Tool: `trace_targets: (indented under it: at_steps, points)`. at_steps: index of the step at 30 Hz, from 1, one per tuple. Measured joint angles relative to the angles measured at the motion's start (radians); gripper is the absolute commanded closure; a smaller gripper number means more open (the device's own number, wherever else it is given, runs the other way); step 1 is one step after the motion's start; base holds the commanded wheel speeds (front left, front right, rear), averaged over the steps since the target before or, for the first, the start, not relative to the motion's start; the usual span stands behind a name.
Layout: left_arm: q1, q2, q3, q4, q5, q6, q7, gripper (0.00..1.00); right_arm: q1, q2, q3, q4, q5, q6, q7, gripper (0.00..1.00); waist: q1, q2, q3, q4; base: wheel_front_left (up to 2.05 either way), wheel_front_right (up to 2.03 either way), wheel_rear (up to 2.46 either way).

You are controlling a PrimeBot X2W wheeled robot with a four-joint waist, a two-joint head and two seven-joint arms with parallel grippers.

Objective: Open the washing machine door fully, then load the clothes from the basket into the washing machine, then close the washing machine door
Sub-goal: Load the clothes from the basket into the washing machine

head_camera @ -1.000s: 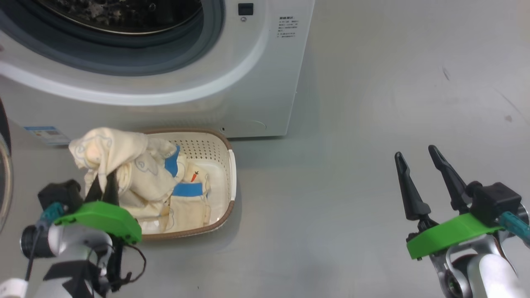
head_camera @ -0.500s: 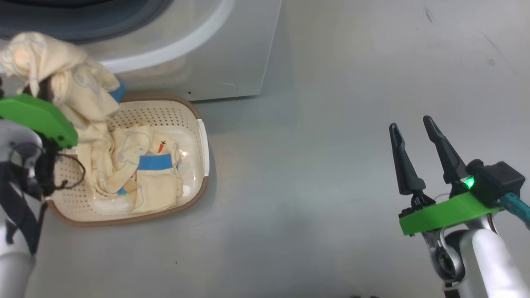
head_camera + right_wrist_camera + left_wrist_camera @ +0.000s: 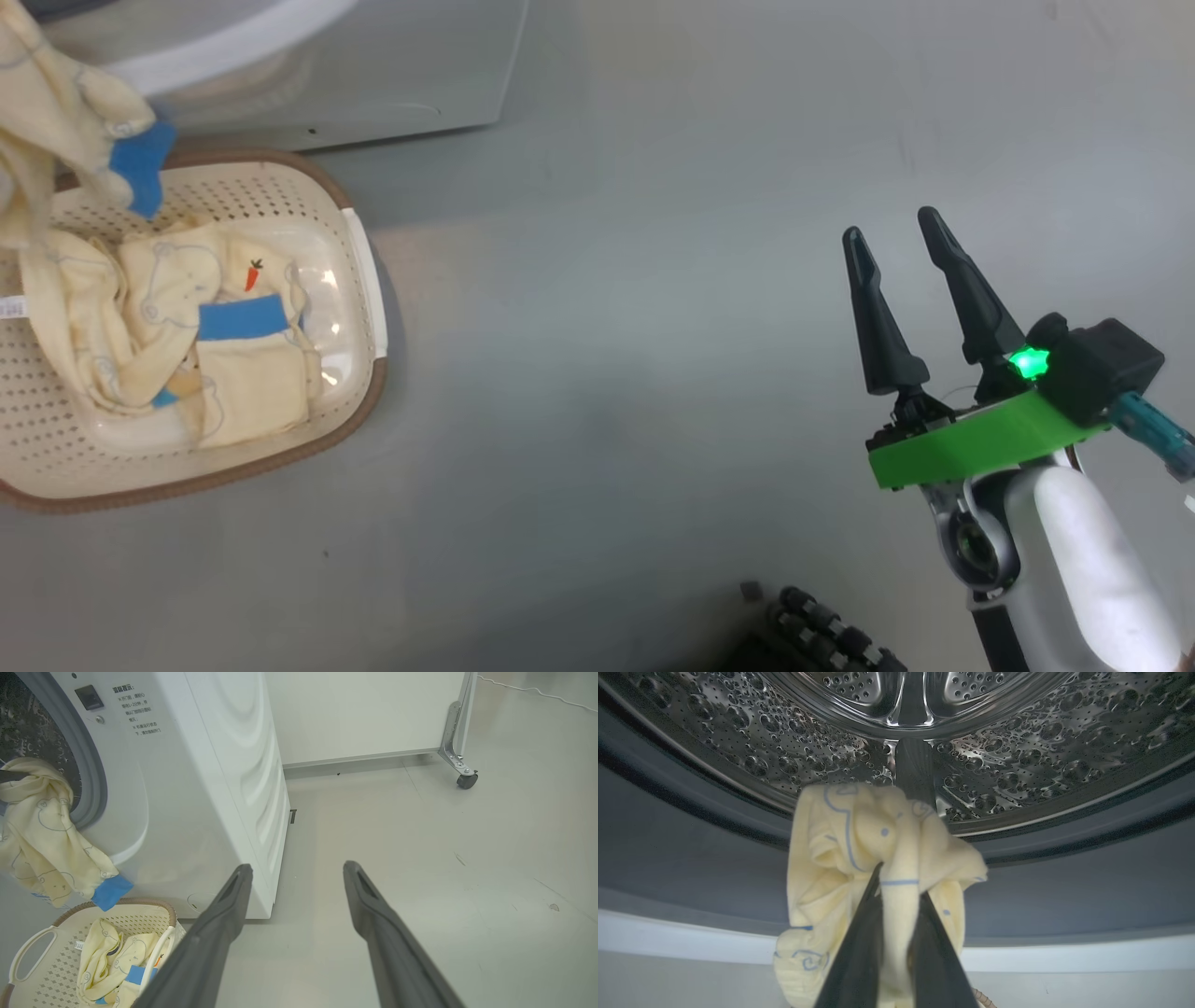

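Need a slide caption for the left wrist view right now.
A cream garment pinched in the left gripper, held up before the washing machine drum.

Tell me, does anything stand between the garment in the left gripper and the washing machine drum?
Nothing visible does. The left gripper, shut on the garment, holds it just before the open steel drum, which lies straight ahead. The grey gasket only rims the opening, below the cloth's path.

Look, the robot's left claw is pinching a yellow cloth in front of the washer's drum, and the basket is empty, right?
Not quite. The basket is not empty: cream-yellow clothes lie in it, as the head view shows. The rest is right: the left gripper pinches a yellow cloth in front of the drum.
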Motion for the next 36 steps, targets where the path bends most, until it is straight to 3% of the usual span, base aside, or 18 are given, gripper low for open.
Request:
trace_targets:
  at_steps: [10,15,23,30,36]
  points:
    - [-0.174,0.096,0.017,-0.013,0.018,-0.009,0.047,1.0,-0.056,0.0,0.041,0.011,0.056,0.0,-0.01,0.0,0.0,0.0,0.114,-0.076,0.0,0.0,0.0]
    - [-0.259,0.129,0.03,-0.015,0.041,0.0,-0.002,1.0,-0.069,0.0,0.056,0.0,0.085,0.0,-0.011,0.0,-0.0001,0.0,0.161,-0.114,0.0,0.0,0.0]
    - [-0.345,0.138,0.039,0.025,0.108,0.013,-0.246,1.0,-0.079,0.0,0.065,-0.007,0.109,0.0,-0.011,0.0,-0.0002,0.0,0.204,-0.157,0.0,0.0,0.0]
    - [-0.445,0.174,-0.002,0.099,0.207,-0.007,-0.493,1.0,-0.081,0.0,0.064,-0.019,0.112,0.0,-0.011,0.0,-0.0003,0.0001,0.215,-0.162,0.0,0.0,0.0]
    - [-0.454,0.166,-0.012,0.237,0.179,-0.03,-0.373,1.0,-0.081,0.0,0.066,-0.018,0.121,0.0,-0.011,0.0,-0.0002,0.0001,0.216,-0.153,0.0,0.0,0.0]
